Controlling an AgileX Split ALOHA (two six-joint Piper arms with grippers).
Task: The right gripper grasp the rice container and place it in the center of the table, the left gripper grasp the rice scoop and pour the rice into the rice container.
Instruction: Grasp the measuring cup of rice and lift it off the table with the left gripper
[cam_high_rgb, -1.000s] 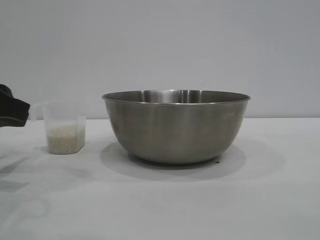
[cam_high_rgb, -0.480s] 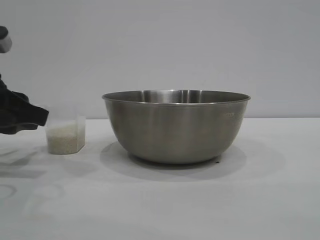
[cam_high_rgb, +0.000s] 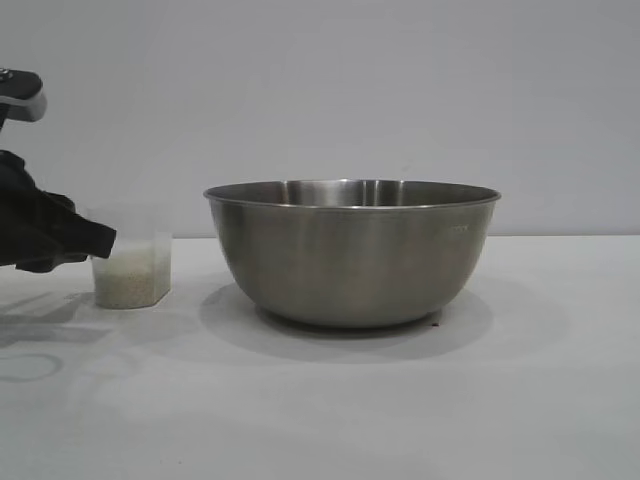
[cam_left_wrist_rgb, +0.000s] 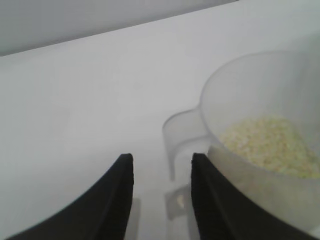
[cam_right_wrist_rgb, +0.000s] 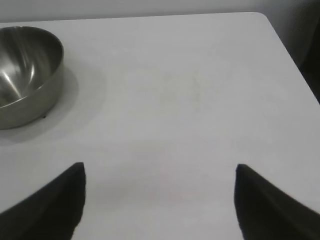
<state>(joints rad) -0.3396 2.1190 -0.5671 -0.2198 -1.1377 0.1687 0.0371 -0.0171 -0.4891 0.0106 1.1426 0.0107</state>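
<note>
Since a moment ago the left gripper (cam_high_rgb: 100, 240) has slid in from the left edge and now overlaps the rice scoop (cam_high_rgb: 131, 270), its fingers (cam_left_wrist_rgb: 207, 200) partly spread with the loop handle between them, not yet pinched; the grasp looks imminent. The rice (cam_left_wrist_rgb: 267, 145) sits low in the scoop. The rice container (cam_high_rgb: 352, 252) already stands mid-table (cam_high_rgb: 520, 400), right of the scoop. The right gripper (cam_right_wrist_rgb: 160, 200) hangs wide open, well apart. From outside, contact with the handle is hidden
</note>
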